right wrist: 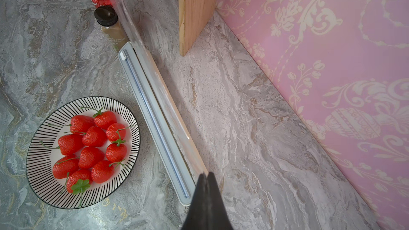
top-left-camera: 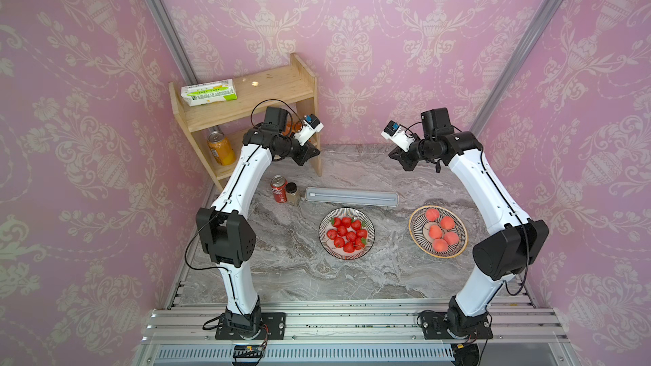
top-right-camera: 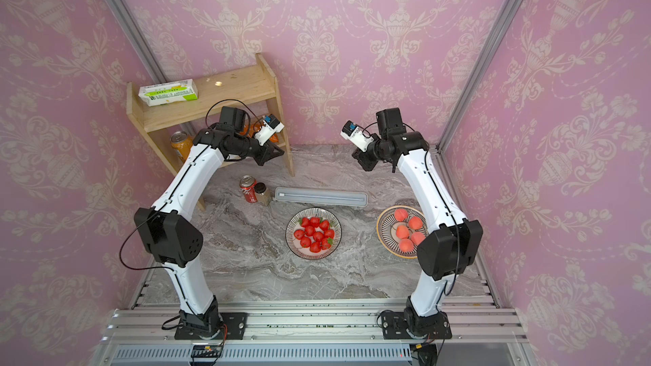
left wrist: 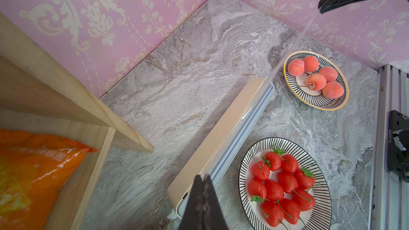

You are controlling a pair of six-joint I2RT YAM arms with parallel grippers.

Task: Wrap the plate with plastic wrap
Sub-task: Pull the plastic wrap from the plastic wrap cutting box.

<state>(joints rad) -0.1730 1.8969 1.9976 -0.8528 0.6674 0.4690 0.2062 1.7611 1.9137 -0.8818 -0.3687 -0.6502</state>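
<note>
- The left gripper and right gripper are both clenched, each pinching an upper corner of the plastic wrap. The film rises as a taut sheet from the dispenser, which lies on the bench just behind the strawberry plate.
- Risk: the thin pinch may slip or the film may tear if one arm pulls harder or faster than the other.
- Risk: the sheet looks uncut, so carrying it forward could lift or drag the dispenser. Its end sits just beside the spice jar and the red can, which it could knock over.
- Risk: if tension drops, the film may fold and cling to itself, or snag on the strawberry stems before it spans the rim.
- Risk: I cannot tell which plate is meant. The strawberry one is nearer, and aiming wrongly would waste the sheet.
- Count: two plates, the second being the peach plate.
- Count: ten strawberries as far as I can count, and five peaches.
- Count: two cans, the red one and an orange can on the wooden shelf.
- Count: one jar, one dispenser, one shelf, one green-and-white box on its top, one orange bag below.
</note>
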